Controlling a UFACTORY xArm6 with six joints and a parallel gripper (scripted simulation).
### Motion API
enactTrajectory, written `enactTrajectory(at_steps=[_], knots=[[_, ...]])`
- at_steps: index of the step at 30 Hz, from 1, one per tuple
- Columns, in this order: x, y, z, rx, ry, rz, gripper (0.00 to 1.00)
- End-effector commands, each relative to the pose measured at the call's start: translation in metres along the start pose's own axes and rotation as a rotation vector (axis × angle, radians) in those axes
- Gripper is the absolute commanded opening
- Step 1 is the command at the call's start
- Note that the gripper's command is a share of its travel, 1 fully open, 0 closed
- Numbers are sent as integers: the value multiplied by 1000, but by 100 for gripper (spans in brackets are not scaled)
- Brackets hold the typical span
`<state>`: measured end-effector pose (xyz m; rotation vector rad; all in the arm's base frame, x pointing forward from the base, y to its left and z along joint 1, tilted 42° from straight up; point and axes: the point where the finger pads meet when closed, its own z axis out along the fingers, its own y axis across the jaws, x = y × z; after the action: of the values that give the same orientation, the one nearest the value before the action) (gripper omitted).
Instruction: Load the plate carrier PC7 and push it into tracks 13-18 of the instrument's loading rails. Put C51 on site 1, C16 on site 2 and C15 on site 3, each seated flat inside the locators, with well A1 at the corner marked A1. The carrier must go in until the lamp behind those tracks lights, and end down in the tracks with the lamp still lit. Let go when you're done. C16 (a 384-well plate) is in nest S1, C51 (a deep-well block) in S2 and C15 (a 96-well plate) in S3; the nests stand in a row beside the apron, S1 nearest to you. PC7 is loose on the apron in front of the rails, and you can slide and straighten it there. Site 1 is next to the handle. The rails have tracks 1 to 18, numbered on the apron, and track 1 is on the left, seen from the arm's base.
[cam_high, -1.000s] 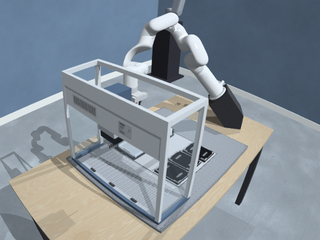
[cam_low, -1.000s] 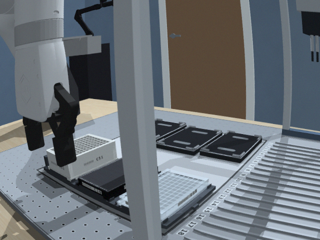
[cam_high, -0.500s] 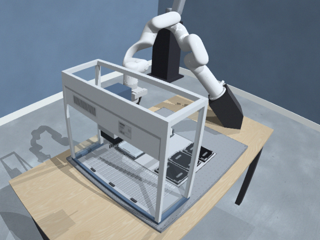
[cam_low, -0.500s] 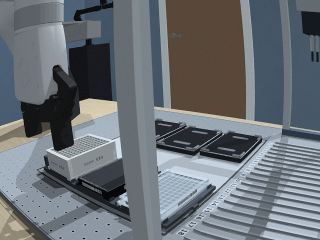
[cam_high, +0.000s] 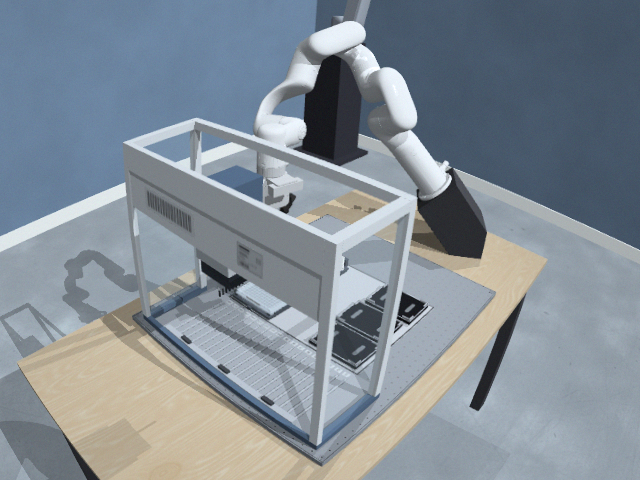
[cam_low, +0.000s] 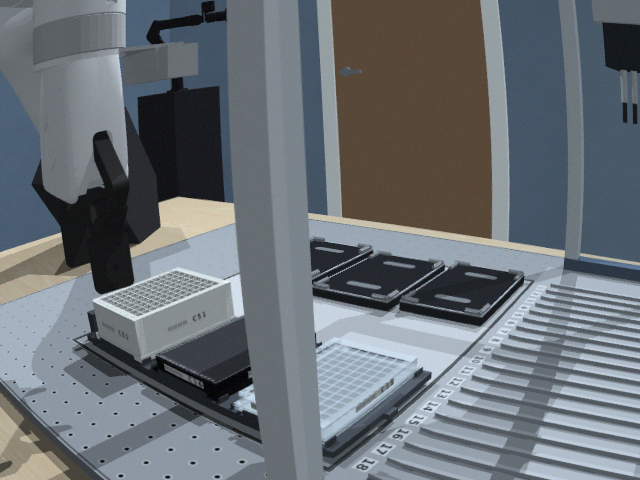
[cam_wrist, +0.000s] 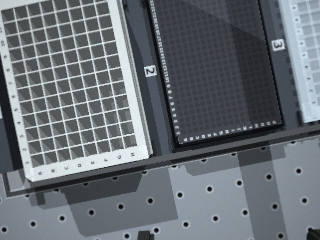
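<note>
The carrier PC7 (cam_wrist: 152, 110) lies on the apron in front of the rails, its far end near the labels for tracks 13-18 (cam_low: 403, 428). The white deep-well block C51 (cam_low: 162, 310) sits on site 1, also in the wrist view (cam_wrist: 70, 85). The black 384-well plate C16 (cam_low: 206, 356) (cam_wrist: 217, 70) sits on site 2. The clear 96-well plate C15 (cam_low: 356, 377) sits on site 3 (cam_wrist: 307, 55). My gripper (cam_low: 93, 253) is open and empty. It hangs above the apron along the carrier's long side, just beside C51, fingers pointing down.
Three black nests (cam_low: 379, 279) stand empty in a row beside the apron. The instrument's white frame post (cam_low: 273, 232) hides part of the carrier. The rails (cam_low: 542, 372) lie beyond the apron. A pipetting head (cam_low: 620, 51) hangs at the upper right.
</note>
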<state>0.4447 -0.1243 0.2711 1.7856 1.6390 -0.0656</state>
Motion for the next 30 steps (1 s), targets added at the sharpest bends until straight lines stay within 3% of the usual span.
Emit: enactTrajectory(at_steps=[1, 30], knots=[[5, -13, -2, -15, -12, 106, 82], [56, -138, 1, -19, -4, 1006, 82]])
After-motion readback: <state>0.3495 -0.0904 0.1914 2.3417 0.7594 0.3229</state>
